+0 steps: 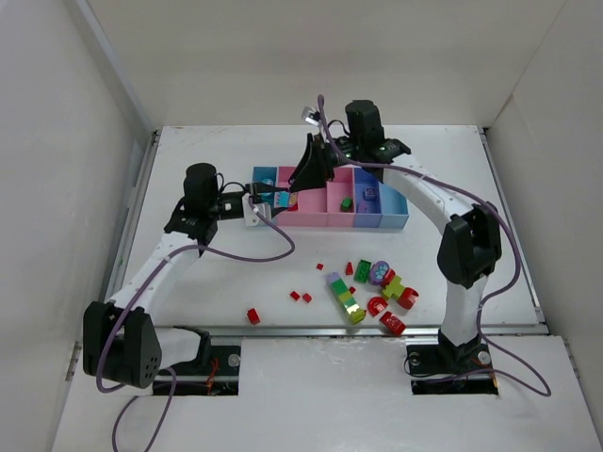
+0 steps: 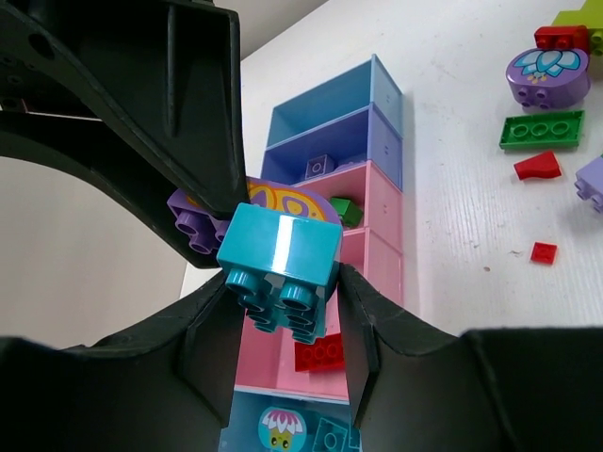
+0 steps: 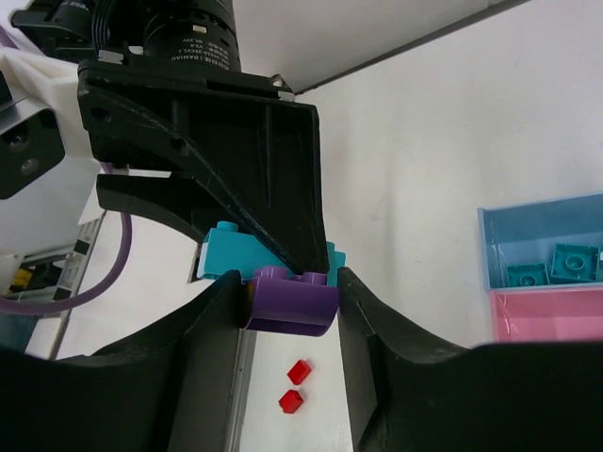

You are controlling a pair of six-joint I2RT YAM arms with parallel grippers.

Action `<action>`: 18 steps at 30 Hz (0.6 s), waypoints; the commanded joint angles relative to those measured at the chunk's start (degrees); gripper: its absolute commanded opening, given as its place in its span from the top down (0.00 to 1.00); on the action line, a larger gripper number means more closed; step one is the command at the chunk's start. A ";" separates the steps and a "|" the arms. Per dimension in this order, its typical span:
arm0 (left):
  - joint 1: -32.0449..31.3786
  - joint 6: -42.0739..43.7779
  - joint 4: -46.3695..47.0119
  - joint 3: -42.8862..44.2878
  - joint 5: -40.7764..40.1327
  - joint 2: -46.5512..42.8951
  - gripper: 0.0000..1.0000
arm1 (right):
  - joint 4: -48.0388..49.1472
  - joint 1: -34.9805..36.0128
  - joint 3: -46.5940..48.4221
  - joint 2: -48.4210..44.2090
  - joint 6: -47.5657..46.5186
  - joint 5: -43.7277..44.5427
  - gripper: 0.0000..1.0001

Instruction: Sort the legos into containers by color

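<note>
White walls (image 1: 75, 141) box in the pale desk (image 1: 207, 160). From above, the containers (image 1: 369, 223) lie in a row toward the far edge, about midway along it. The loose legos (image 1: 346, 297) are scattered close to the near edge, right of centre, with one red single (image 1: 253, 315) further left. The left pincer (image 1: 276, 196) and right pincer (image 1: 306, 174) meet tip to tip over the left end of the row.

On the left wrist camera, the left pincer is clenched on a teal brick (image 2: 283, 250), studs facing the lens. A purple piece (image 2: 193, 224) touches the brick's far side, under the other arm's black finger. Beyond them, one pink bin holds a green brick (image 2: 347, 209) and the wide pink bin holds a red brick (image 2: 320, 353).

On the right wrist camera, the right pincer is clamped on the purple piece, one finger on each side. The teal brick sits right behind it, touching it, in the left pincer's grip. At the right edge of this view, a light blue bin holds two teal bricks (image 3: 565, 259), and two tiny red singles (image 3: 298, 371) lie on the desk below the fingers.
</note>
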 commanded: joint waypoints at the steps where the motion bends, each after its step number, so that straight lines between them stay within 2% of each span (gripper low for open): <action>1: -0.66 0.61 4.52 0.34 -1.59 -2.54 1.00 | 0.40 1.13 2.00 0.36 -0.75 -3.83 0.63; 2: -0.66 0.08 4.53 0.34 -1.60 -2.54 1.00 | 0.40 1.13 2.00 0.36 -0.75 -3.83 0.78; 5: -0.66 -0.62 4.53 0.34 -2.12 -2.54 1.00 | -0.65 1.13 2.00 0.36 -0.75 -2.52 1.00; 9: -0.66 -4.38 5.40 -0.18 -6.42 -2.54 1.00 | -1.35 1.13 -0.62 -2.27 -0.75 3.53 1.00; 14: 0.39 -17.74 13.48 -1.24 -17.40 -1.41 1.00 | -5.13 -5.80 -9.92 -7.27 -1.19 18.55 1.00; 18: 1.54 -22.86 15.34 -1.24 -24.09 -0.17 1.00 | -4.35 -10.99 -16.17 -12.10 2.84 31.47 1.00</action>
